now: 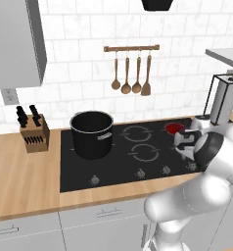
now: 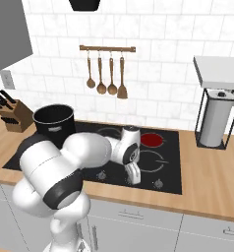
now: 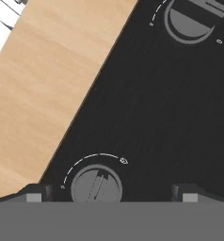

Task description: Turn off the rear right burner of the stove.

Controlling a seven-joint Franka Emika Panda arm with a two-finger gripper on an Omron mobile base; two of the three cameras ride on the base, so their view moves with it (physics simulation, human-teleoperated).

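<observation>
Stove [image 1: 123, 159]: flat black glass cooktop set in counter. Rear right burner [image 2: 152, 140] centre glowing red, far right.

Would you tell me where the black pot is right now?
The black pot stands on the stove's rear left, beside the knife block.

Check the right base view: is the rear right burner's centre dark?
No, the rear right burner glows red at its centre on the stove.
</observation>
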